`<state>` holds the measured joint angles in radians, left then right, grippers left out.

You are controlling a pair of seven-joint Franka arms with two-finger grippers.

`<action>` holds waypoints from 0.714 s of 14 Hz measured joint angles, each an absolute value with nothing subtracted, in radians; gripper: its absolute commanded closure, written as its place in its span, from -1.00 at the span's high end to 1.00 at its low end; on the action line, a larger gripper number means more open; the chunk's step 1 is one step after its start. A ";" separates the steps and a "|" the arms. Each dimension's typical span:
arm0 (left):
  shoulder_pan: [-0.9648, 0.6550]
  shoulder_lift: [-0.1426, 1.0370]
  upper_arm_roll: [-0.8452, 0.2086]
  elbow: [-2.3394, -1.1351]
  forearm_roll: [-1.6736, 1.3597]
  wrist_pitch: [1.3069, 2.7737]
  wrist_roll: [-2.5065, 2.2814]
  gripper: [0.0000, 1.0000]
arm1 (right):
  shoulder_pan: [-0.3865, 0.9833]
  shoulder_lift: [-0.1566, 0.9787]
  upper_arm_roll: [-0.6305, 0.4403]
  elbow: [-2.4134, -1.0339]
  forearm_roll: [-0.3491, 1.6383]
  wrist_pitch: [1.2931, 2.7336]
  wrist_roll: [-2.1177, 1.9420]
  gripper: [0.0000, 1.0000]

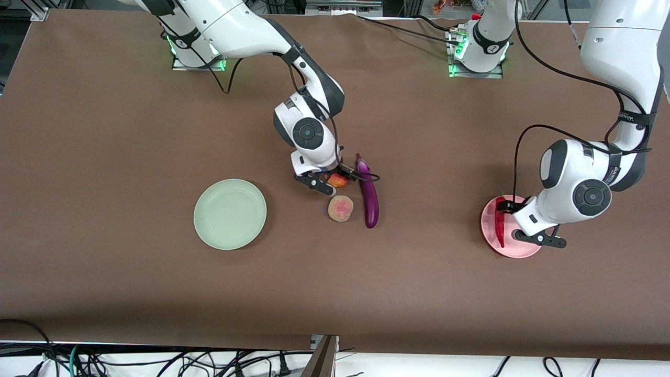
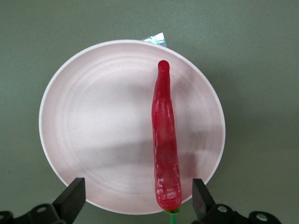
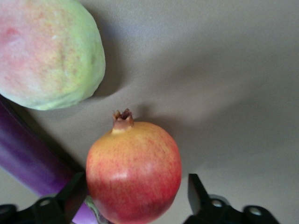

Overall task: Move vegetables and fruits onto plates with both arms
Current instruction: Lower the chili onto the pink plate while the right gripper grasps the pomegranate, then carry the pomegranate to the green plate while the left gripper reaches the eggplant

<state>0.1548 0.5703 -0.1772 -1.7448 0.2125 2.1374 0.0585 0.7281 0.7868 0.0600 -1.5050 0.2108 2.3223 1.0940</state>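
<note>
A brown tabletop (image 1: pixel 104 157) fills the scene, with the two arm bases bolted along its edge farthest from the front camera and loose black cables lying on the white floor past its near edge.

The right claw (image 1: pixel 328 184) is down at the middle of the tabletop, its fingers spread on either side of the pomegranate (image 1: pixel 338 180). In the right wrist view one finger (image 3: pixel 70 196) sits close against the fruit's side while the other stands off with a clear gap, so the claw is released, not gripping. The pomegranate (image 3: pixel 134 171) is red with a yellow-orange shoulder and a dark dried calyx. Just nearer the front camera lies the peach (image 1: pixel 341 208), flattish, pale tan-green with a pink blush. The eggplant (image 1: pixel 368 193), long, slim and glossy purple, lies just beside both fruits, toward the left arm's end. The pale green plate (image 1: pixel 207 209) sits apart toward the right arm's end.

The left claw (image 1: pixel 526 222) hangs over the pink plate (image 1: pixel 489 220), fingers spread wide and holding nothing. The red chili pepper (image 2: pixel 166 140) lies lengthwise on the plate (image 2: pixel 93 140), between the finger tips and below them, its small green stem just past the rim.
</note>
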 measured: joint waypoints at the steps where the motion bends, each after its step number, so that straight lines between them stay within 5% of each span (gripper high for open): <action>1: 0.155 0.570 -0.179 -1.745 0.213 2.136 0.059 1.00 | 0.729 0.787 0.060 -1.503 0.211 2.324 1.094 -0.17; 3: 0.155 0.569 -0.201 -1.742 0.212 2.112 0.059 1.00 | 0.727 0.787 0.059 -1.494 0.211 2.323 1.094 -0.52; 10: 0.152 0.529 -0.379 -1.714 0.103 1.989 -0.051 1.00 | 0.599 0.662 0.037 -1.461 0.211 2.052 0.924 -0.53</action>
<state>0.1524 0.5287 -0.3789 -1.7135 0.1028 1.9892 -0.0506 0.5993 0.6620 0.0367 -1.4609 0.2107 2.0516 0.9242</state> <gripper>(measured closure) 0.000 0.216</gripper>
